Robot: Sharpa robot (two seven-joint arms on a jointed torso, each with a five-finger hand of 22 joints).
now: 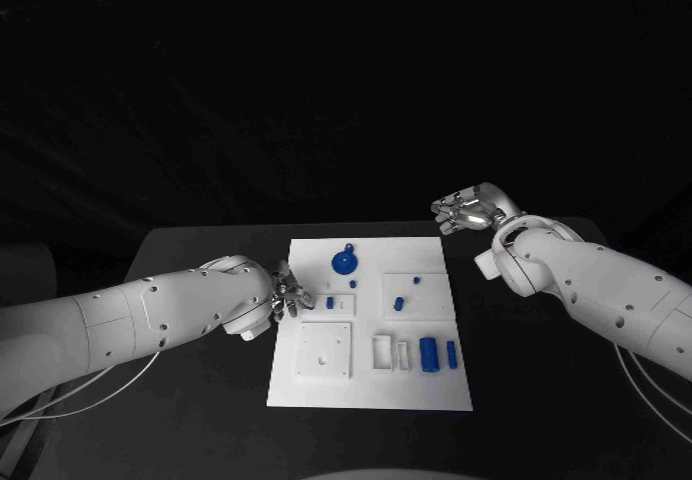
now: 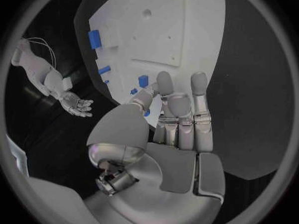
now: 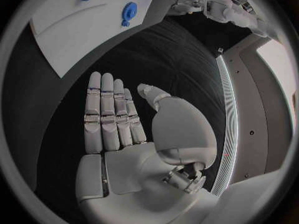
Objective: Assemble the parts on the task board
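1. The task board lies flat in the middle of the black bench, reaching from the centre of the head view down toward its lower edge
2. The left hand sits at the board's left edge, left of centre in the frame; its fingers are curled down over the board, almost closed
3. A small blue part stands on the board just beside those fingertips
4. A round blue part lies near the board's upper edge, and two upright blue parts stand toward the lower right of the board
5. The right hand hangs off the board's upper right corner, above the bench; in the right wrist view its fingers are straight, palm bare, gripping nothing
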